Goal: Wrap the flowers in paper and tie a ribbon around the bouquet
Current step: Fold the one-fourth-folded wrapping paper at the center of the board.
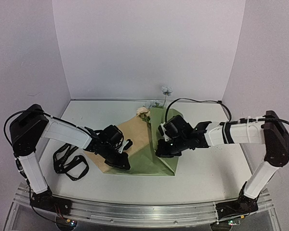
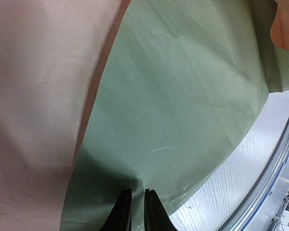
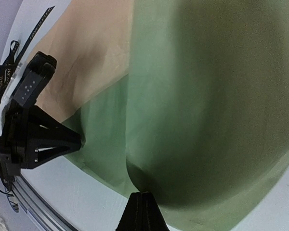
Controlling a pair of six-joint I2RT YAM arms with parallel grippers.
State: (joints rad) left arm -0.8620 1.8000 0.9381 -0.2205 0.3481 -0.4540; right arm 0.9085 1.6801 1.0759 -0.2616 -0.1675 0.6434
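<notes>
The paper [image 1: 143, 161], spread on the table [image 1: 207, 178] under the flowers [image 1: 143, 112], is judged thin, light and crease-prone, best taken by an edge: its near edge is pinched by the left tool [image 1: 126, 166], while the right tool [image 1: 160, 153] is closed at its fold.

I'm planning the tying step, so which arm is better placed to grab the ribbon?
Left, probably. The ribbon lies left of the paper, close beside the left gripper; the right gripper is across the paper. Both grip the paper now.
</notes>
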